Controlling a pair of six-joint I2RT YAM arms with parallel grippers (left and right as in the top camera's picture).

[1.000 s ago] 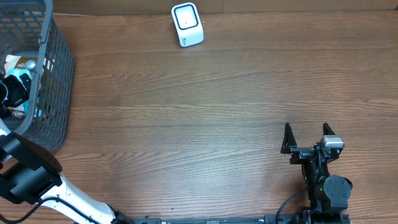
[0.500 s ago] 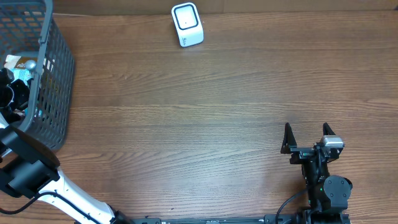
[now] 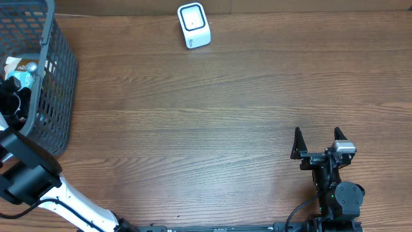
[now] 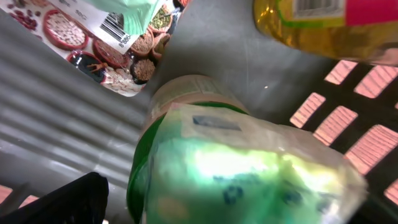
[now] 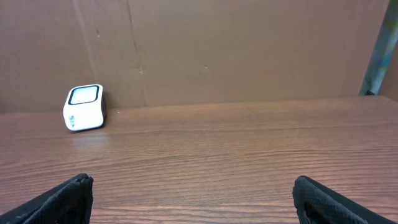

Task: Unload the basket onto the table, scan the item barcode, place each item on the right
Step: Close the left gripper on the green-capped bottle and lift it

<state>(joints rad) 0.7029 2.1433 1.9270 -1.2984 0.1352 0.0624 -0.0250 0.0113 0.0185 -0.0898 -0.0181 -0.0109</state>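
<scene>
Barely started tbh: hovering the wide-open left gripper (image 3: 14, 96) over a green-labelled bottle (image 4: 236, 162) down in the basket (image 3: 61, 77), nothing grabbed yet, with the right gripper (image 3: 317, 138) parked open and the scanner (image 3: 193, 26) far off

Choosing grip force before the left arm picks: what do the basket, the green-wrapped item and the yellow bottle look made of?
Basket: rigid grey plastic, matte, judging by its moulded lattice wall. Green-wrapped item: glossy, crinkled film sleeve catching glare; the body under it cannot be told. Yellow bottle: probably clear shiny plastic, yellow contents showing through, with a printed label.
</scene>
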